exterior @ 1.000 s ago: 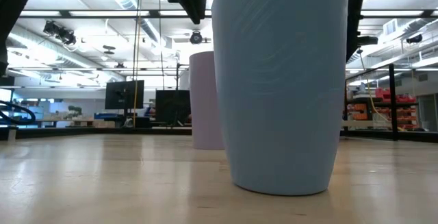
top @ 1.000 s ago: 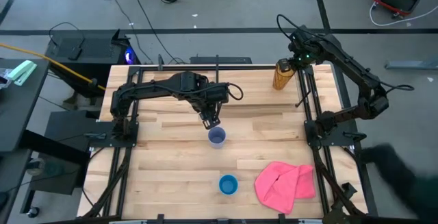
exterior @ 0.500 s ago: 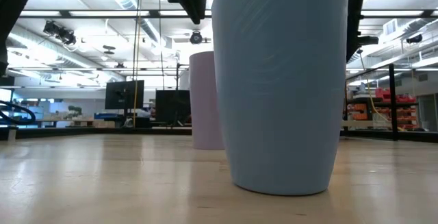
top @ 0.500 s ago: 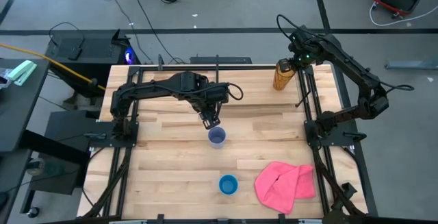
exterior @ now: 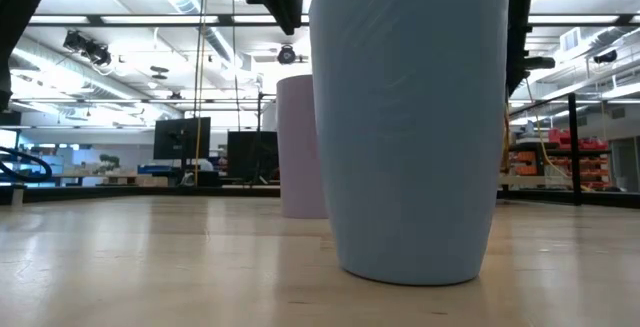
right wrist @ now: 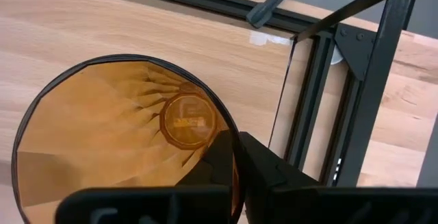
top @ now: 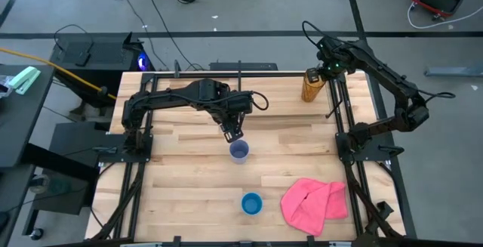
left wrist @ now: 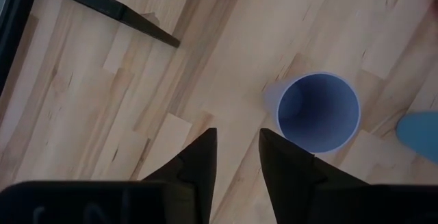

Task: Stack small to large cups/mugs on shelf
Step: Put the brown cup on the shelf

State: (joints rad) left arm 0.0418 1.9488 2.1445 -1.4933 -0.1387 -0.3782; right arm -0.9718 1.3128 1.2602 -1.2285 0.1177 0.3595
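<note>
Pinching amber cup point(top: 312, 84) rim, right gripper point(top: 326, 67) at shelf point(top: 189, 171) corner.

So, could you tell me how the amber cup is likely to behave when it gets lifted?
The amber cup looks thin-walled and translucent, so probably light and possibly a bit flexible. The right gripper pinches its rim, one finger inside, so it may swing or slip. It looks tall and narrow in the high view, so apt to tip if nudged.

Left claw point(top: 233, 135) open mid-table, right claw point(top: 316, 74) pinched at far right corner
</note>
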